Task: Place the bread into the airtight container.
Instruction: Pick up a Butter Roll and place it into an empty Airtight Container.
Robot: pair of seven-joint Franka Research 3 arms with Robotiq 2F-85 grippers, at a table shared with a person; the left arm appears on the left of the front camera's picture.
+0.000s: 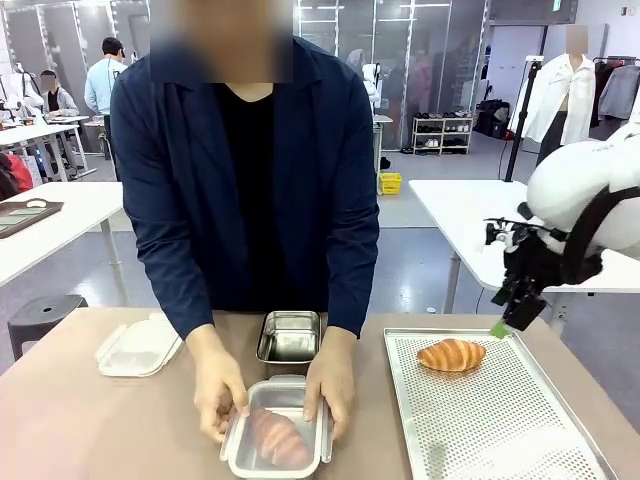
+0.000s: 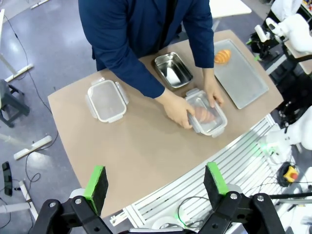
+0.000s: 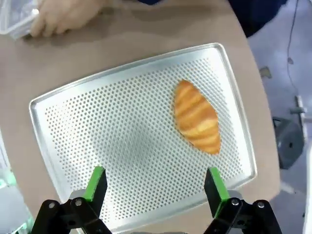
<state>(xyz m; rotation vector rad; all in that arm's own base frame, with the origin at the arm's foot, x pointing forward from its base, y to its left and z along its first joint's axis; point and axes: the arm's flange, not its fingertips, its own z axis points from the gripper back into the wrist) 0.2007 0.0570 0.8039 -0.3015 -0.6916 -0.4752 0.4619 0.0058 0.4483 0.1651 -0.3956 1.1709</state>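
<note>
Closest in, a clear container holds the bread, a person's hands gripping its sides. Leftward lies a loose lid, then a steel pan, then a holed tray bearing a croissant. Over it the right gripper hangs wide open, empty; the left gripper, high above the table, gapes empty too.

Front view level across table, wrist views overhead, sharing tray.
</note>
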